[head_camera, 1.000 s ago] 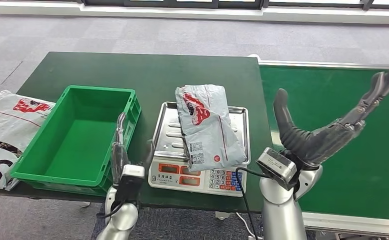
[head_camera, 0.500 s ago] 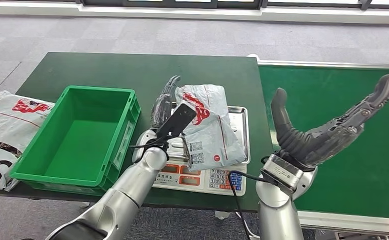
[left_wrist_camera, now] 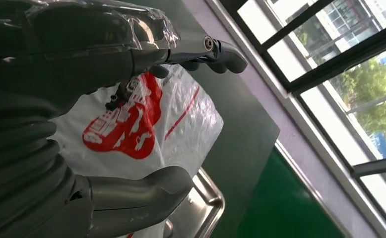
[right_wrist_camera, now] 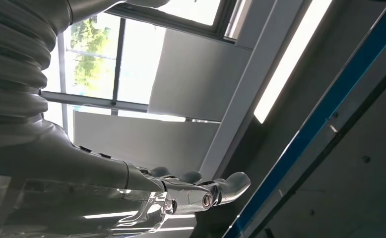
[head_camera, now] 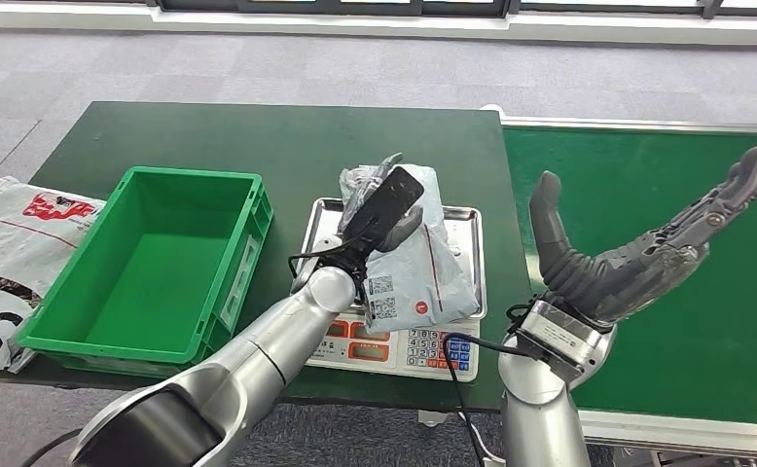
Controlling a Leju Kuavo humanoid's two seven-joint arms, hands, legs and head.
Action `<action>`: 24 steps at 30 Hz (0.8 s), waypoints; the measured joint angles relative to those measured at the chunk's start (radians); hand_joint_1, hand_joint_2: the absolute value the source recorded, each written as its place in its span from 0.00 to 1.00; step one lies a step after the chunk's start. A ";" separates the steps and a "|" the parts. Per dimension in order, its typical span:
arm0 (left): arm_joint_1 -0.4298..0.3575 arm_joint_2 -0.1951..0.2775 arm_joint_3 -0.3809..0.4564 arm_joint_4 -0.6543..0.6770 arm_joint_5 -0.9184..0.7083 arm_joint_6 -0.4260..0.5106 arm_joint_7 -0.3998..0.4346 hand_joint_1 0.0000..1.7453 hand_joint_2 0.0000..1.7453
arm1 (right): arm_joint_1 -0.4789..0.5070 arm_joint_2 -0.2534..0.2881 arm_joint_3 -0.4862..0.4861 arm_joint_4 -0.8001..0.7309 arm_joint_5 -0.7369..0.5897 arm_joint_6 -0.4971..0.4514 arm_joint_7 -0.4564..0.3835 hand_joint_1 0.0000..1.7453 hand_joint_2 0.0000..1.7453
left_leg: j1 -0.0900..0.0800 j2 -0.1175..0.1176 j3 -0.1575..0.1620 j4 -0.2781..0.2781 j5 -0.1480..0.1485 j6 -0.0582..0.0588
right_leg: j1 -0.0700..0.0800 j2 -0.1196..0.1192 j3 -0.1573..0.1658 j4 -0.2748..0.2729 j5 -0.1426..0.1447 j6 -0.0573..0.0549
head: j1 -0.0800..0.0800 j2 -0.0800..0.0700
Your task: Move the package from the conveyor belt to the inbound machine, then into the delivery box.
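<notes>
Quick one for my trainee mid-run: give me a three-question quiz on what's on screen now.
1. True or false: the package lies on the scale.
2. The green crate holds: A) a parcel B) nothing C) a tool.
3. Which robot hand is over the package?

Key: 1 true. 2 B. 3 the left robot hand; the right robot hand is spread above the conveyor belt.

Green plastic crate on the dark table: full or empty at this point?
Empty. The head view shows the green plastic crate's bare floor; the grey plastic package lies on the steel-topped scale.
</notes>
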 joint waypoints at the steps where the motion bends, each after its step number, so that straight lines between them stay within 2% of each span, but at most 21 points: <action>1: 0.000 0.000 -0.027 0.007 0.012 -0.001 0.005 0.00 1.00 | 0.001 0.000 0.002 0.000 -0.001 0.000 0.000 0.00 1.00 | 0.000 0.000 0.000 0.000 0.000 0.000 | 0.000 0.000 0.000 0.000 0.000 0.000 | 0.000 0.000; 12: 0.025 0.000 -0.186 0.133 0.071 0.028 0.057 0.00 1.00 | 0.004 -0.002 0.043 -0.008 -0.012 0.000 0.000 0.00 1.00 | 0.000 0.000 -0.001 0.000 0.000 0.000 | 0.000 0.000 -0.001 0.000 0.000 0.000 | 0.000 0.000; 24: 0.076 0.000 -0.246 0.235 0.074 0.058 0.093 0.00 1.00 | 0.002 -0.003 0.075 -0.009 -0.013 0.000 0.000 0.00 1.00 | 0.000 0.000 0.000 0.000 0.000 0.000 | 0.000 0.000 0.001 0.000 0.000 0.000 | 0.000 0.000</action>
